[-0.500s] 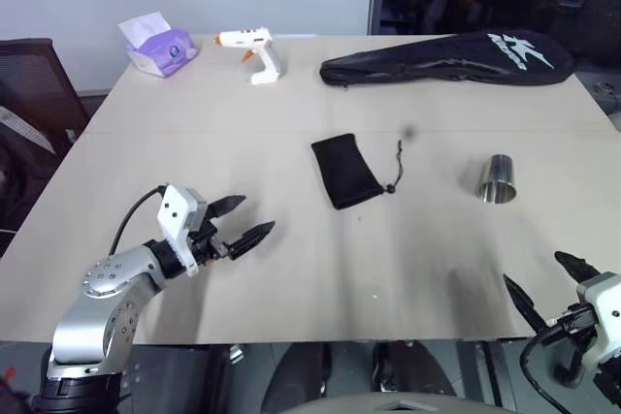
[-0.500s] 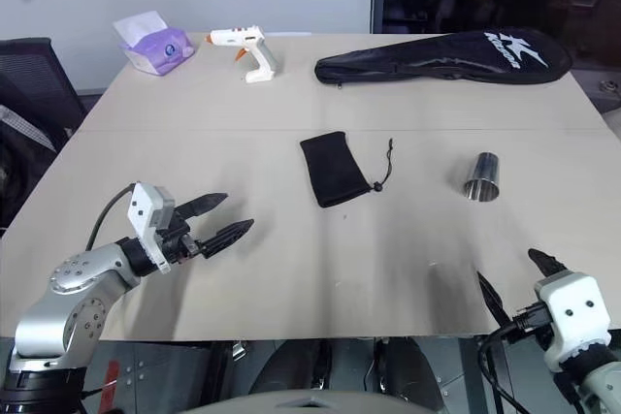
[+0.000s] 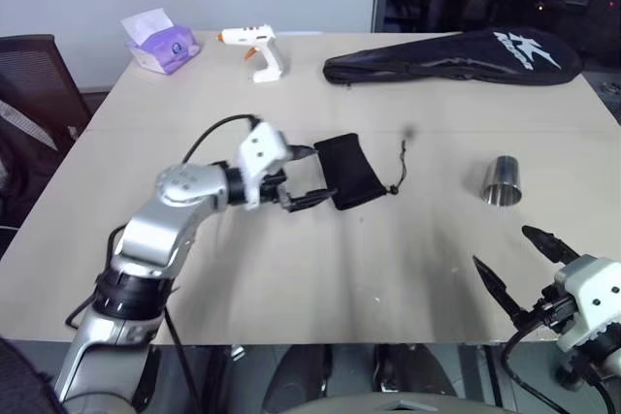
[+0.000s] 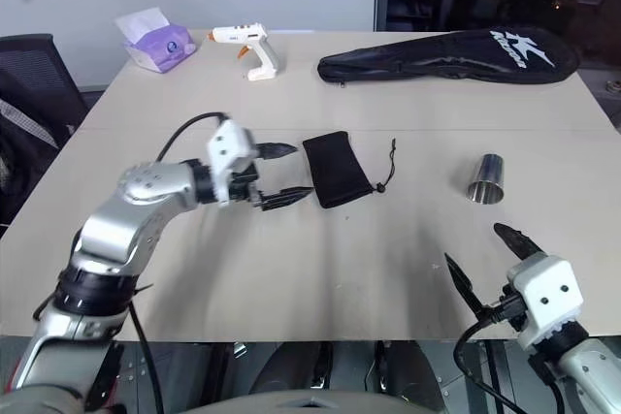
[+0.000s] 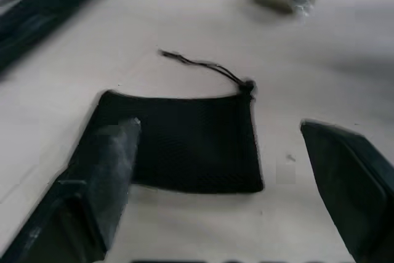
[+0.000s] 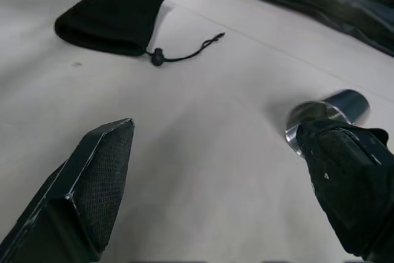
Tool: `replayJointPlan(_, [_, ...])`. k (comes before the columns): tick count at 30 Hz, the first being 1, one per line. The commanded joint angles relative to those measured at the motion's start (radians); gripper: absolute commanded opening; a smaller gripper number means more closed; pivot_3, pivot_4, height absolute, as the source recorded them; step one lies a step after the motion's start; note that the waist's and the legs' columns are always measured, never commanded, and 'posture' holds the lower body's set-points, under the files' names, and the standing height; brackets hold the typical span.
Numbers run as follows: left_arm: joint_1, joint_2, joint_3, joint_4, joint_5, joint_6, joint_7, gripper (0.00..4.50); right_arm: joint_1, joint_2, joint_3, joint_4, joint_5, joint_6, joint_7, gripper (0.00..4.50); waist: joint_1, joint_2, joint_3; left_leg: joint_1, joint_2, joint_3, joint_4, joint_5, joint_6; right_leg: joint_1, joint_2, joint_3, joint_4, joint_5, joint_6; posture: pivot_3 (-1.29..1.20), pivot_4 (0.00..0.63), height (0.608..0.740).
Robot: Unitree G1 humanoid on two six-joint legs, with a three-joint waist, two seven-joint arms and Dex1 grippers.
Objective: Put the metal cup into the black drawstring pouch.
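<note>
The black drawstring pouch (image 3: 347, 170) lies flat mid-table, with its cord and toggle (image 3: 394, 185) at its right end. My left gripper (image 3: 312, 175) is open just left of the pouch, at the end away from the cord. In the left wrist view its fingers (image 5: 108, 164) straddle the pouch (image 5: 184, 146); I cannot tell if they touch it. The metal cup (image 3: 503, 181) lies on its side to the right, well apart from the pouch. My right gripper (image 3: 503, 247) is open and empty near the front edge, short of the cup (image 6: 326, 112).
A long black racket bag (image 3: 456, 55) lies at the back right. A white glue gun (image 3: 254, 50) and a purple tissue box (image 3: 160, 46) sit at the back left. A dark chair (image 3: 29, 84) stands off the table's left edge (image 3: 92, 133).
My left arm has swung from the table's front left forward and right, up to the pouch's left end. My right gripper has shifted slightly up and left. Pouch and cup have not moved.
</note>
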Motion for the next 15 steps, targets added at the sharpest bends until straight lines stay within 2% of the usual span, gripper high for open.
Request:
replayJointPlan(1, [-0.113,-0.063,-0.144,0.088,0.112,-0.041,-0.040,4.40,0.013,0.002,0.013,-0.054,-0.039,-0.001,-0.035,4.50,-0.001,0.000,0.000,0.000,-0.001,0.000,0.000,0.000,0.001,0.001,0.000,0.000,0.000,0.000,0.000,0.00,0.150,0.740])
replayJointPlan(7, [-0.219,-0.171,-0.307,0.305,0.339,-0.151,0.033,4.40,0.043,0.025,0.075,-0.147,-0.088,0.060,-0.103,4.50,-0.003,0.000,0.000,0.001,0.000,0.000,0.000,-0.001,0.001,0.000,0.001,0.001,0.002,0.000,0.000,0.00,0.150,0.740])
replayJointPlan(10, [-0.243,-0.210,-0.308,0.382,0.379,-0.175,0.054,4.40,0.069,0.040,0.099,-0.170,-0.122,0.056,-0.129,4.50,-0.002,0.000,0.000,0.000,0.000,0.000,0.001,-0.001,0.001,0.000,0.001,0.001,0.001,0.000,0.000,0.00,0.150,0.740])
replayJointPlan(15, [-0.266,-0.222,-0.289,0.454,0.411,-0.220,0.036,4.40,0.108,0.052,0.141,-0.172,-0.159,0.019,-0.163,4.50,-0.002,0.000,0.000,-0.003,0.000,0.000,0.001,0.000,0.000,-0.004,0.001,0.001,0.002,0.000,0.000,0.00,0.150,0.740])
